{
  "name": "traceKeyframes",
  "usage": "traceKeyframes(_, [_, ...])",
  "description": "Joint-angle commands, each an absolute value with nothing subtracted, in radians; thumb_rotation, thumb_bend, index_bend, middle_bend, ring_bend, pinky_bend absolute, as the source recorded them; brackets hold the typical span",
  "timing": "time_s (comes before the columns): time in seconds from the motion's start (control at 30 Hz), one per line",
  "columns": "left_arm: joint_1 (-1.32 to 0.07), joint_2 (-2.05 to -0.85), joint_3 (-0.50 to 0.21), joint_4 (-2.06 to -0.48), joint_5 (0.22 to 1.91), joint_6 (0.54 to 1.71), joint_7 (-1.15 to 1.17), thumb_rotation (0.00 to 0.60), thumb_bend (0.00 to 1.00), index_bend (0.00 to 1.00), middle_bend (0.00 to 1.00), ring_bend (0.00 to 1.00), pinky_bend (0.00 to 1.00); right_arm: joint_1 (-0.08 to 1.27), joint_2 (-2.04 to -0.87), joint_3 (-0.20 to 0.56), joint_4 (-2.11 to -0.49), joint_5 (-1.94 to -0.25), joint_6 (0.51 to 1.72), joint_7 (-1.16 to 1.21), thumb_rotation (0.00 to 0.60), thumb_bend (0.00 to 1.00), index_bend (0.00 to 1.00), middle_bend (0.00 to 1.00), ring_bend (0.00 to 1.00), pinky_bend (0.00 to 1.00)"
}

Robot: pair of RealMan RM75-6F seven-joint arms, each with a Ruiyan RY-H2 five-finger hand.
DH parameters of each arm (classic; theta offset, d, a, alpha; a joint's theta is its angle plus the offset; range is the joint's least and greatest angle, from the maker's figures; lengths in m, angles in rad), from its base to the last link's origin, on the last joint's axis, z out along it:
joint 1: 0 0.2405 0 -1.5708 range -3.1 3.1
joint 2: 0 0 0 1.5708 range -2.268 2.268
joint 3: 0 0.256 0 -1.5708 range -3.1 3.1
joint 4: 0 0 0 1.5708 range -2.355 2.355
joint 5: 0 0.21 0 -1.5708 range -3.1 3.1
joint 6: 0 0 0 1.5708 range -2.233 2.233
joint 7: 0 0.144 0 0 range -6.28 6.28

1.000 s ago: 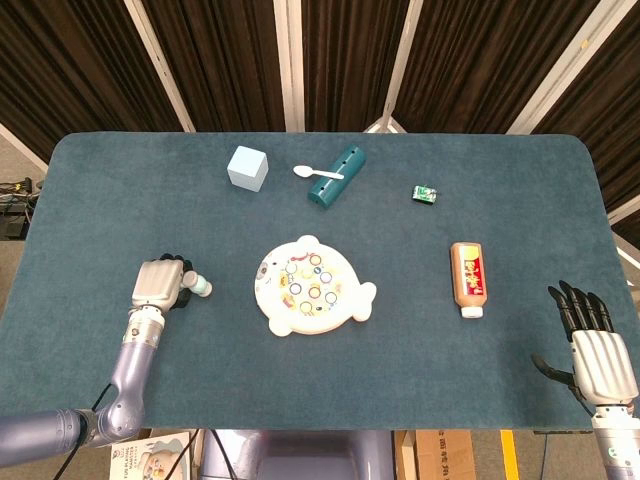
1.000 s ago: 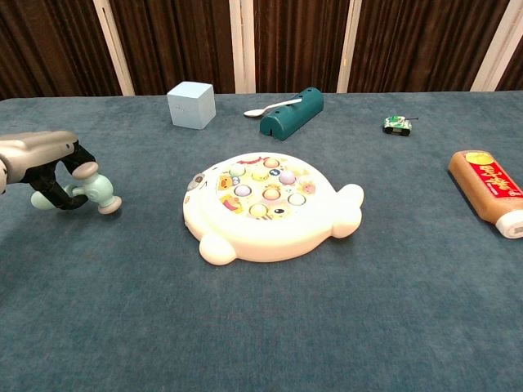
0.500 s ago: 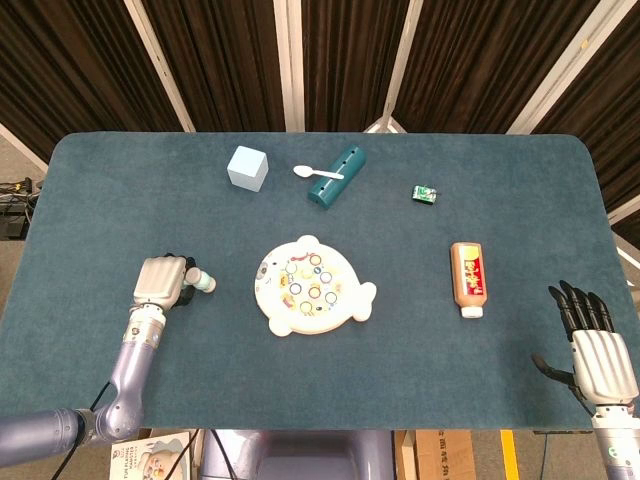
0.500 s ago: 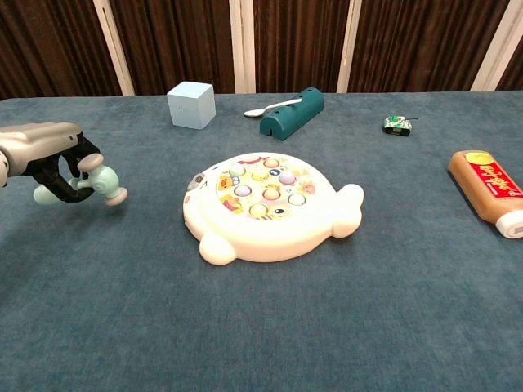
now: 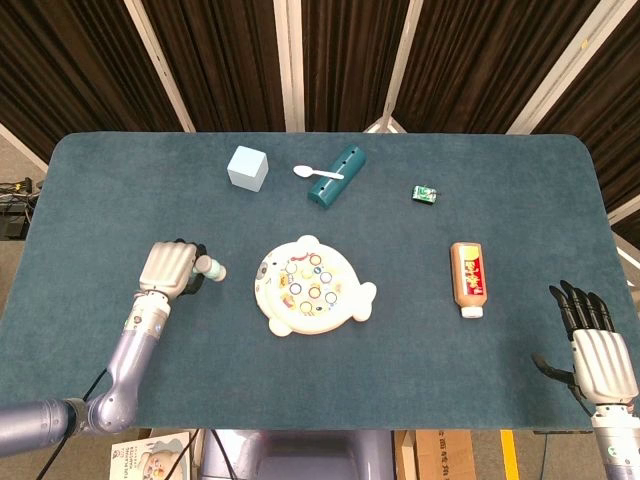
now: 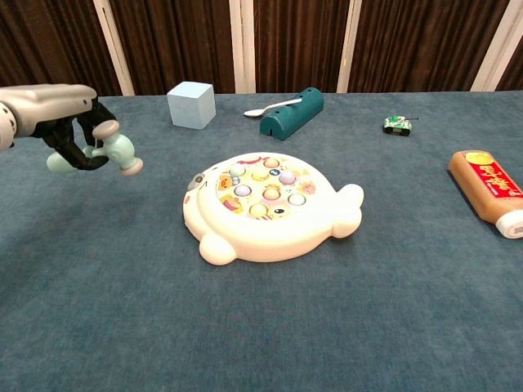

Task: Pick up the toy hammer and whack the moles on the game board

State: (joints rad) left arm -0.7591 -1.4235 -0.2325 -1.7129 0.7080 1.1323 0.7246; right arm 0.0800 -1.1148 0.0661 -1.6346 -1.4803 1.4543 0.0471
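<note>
My left hand (image 5: 171, 268) (image 6: 61, 122) grips the pale green toy hammer (image 5: 209, 268) (image 6: 120, 153) and holds it above the cloth, left of the game board. The hammer's head points toward the board. The white, fish-shaped game board (image 5: 314, 287) (image 6: 270, 207) lies in the middle of the table with several coloured moles on top. My right hand (image 5: 596, 350) hangs over the table's near right corner, fingers spread, holding nothing; the chest view does not show it.
A light blue cube (image 5: 247, 167) (image 6: 192, 104), a teal case (image 5: 336, 174) (image 6: 292, 113) with a white spoon (image 5: 316, 173) (image 6: 267, 107) on it, a small toy car (image 5: 426, 193) (image 6: 397, 124) and a brown bottle (image 5: 468, 278) (image 6: 491, 191) lying on its side are on the dark blue cloth (image 5: 120, 210).
My left hand has lifted the hammer off the cloth and carried it up and to the right, toward the board. The right hand has not moved.
</note>
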Motion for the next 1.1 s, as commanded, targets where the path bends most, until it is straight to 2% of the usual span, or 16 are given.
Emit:
traceKeyframes(0.03, [-0.793,-1.407,-0.263,-1.736,0.673,1.119,0.752,0.600,0.73,0.62,0.46,0.35,0.44,0.080,-1.115,0.068,-1.637,-1.476,1.453,0.047,0.600,0.19,0.00,0.00,0.00,0.00])
traceKeyframes(0.4, [-0.963,-1.456,-0.337,-1.720,0.499,1.094,0.890,0.600,0.73,0.61,0.46,0.35,0.44,0.083,-1.113,0.071,-1.646,-1.464,1.443,0.057,0.600,0.19,0.00,0.00,0.00,0.00])
traceKeyframes(0.77, [-1.132,-1.551,-0.364,-1.619,0.334,1.075,1.020,0.600,0.73,0.62,0.46,0.35,0.44,0.084,-1.107,0.075,-1.653,-1.452,1.434,0.077,0.600,0.19,0.00,0.00,0.00,0.00])
traceKeyframes(1.1, [-1.200,-1.602,-0.356,-1.552,0.251,1.074,1.048,0.600,0.73,0.62,0.47,0.35,0.44,0.084,-1.101,0.078,-1.657,-1.443,1.427,0.093,0.600,0.19,0.00,0.00,0.00,0.00])
